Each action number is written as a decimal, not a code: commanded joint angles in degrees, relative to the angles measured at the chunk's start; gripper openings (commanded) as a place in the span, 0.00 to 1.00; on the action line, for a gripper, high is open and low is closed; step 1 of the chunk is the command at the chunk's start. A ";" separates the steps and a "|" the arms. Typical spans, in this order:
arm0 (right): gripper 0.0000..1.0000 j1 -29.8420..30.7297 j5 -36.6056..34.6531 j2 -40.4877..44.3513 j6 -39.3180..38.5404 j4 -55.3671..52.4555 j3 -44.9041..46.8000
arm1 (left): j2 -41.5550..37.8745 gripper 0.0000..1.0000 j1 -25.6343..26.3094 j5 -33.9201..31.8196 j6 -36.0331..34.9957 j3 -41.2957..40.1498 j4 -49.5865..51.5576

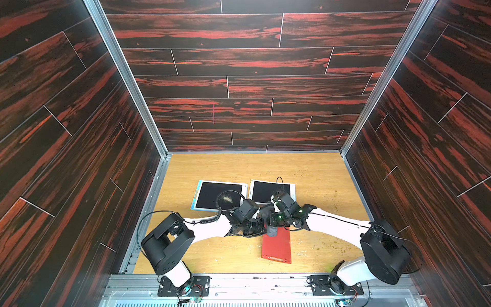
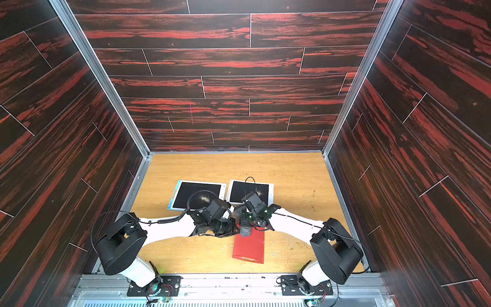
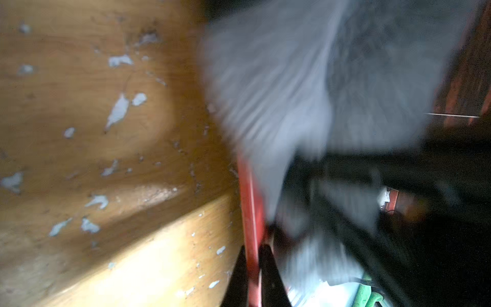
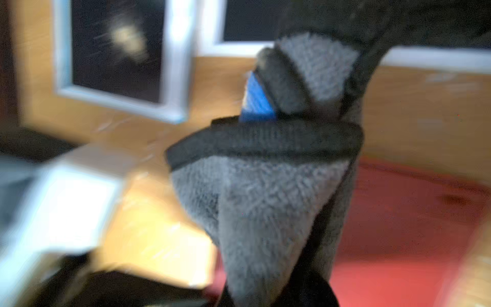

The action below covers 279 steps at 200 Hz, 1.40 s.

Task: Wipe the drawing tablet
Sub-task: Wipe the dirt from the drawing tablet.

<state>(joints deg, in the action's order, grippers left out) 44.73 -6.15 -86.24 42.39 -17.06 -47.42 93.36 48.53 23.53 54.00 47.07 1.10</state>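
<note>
Cloth, grey, hung pinched in R gripper over far end of red tablet, tilted up off wooden table; L gripper clamped tablet's edge. Two white-framed drawing tablets w/ smudged black screens lay just beyond

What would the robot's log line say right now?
left fingers: shut on red tablet edge | right fingers: shut on grey cloth, at red tablet's far end | white-framed tablets: dusty
</note>
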 commanded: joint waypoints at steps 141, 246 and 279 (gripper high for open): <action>0.00 4.36 19.90 4.75 -2.96 11.02 -1.74 | -2.41 0.00 2.10 -2.72 -3.37 0.06 0.52; 0.00 4.82 -13.21 3.53 -1.19 -14.28 9.15 | -4.53 0.00 2.10 -4.96 -3.61 -0.71 1.01; 0.00 12.99 1.95 3.86 -2.45 -7.58 11.21 | -4.59 0.00 2.14 -5.80 -3.38 -0.75 1.18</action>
<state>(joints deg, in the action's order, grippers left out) 50.70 -21.63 -80.55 41.17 -26.17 -38.65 89.97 50.15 21.19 53.17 46.76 0.27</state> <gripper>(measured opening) 0.094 0.083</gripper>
